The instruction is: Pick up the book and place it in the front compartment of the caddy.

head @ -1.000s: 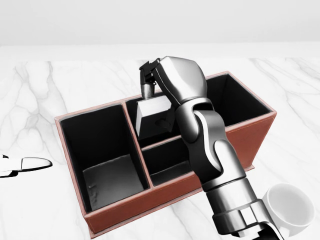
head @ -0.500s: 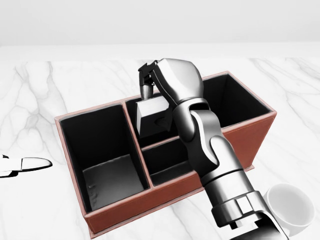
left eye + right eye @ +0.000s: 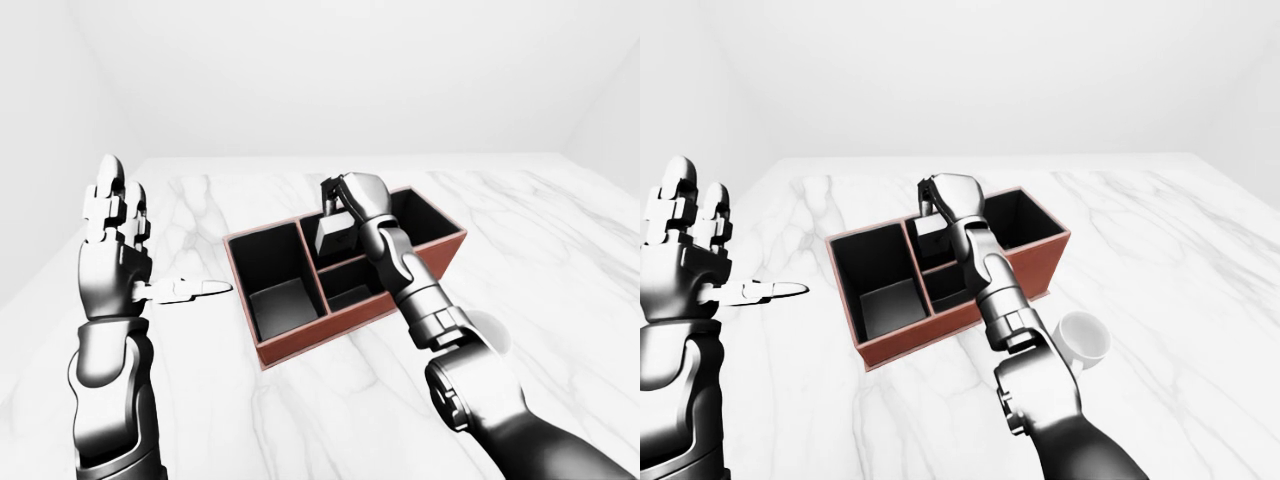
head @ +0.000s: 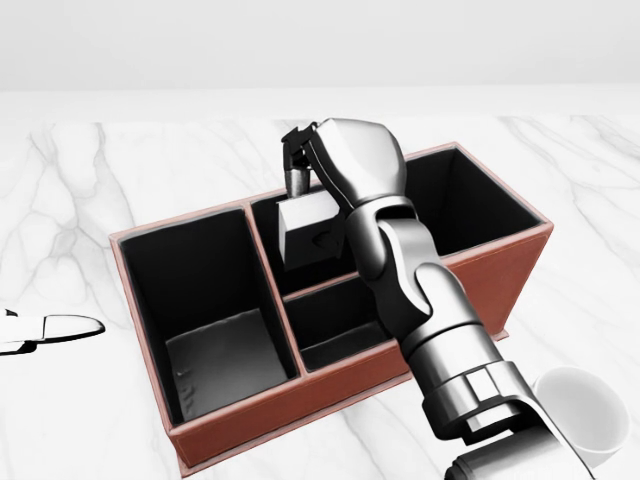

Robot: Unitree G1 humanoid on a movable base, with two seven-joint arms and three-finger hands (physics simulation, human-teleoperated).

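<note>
White cup (image 3: pixel 1083 339) beside caddy (image 4: pixel 330 385), right arm across.

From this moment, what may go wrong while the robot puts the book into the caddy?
The right hand holds the book tilted, above the upper middle cell of the caddy. If released here, it may fall into that cell, not the lower one.

The book's lower edge is near the divider between the two middle cells, so it may catch or rest there.

The white cup stands close beside the right forearm and may get knocked.
</note>
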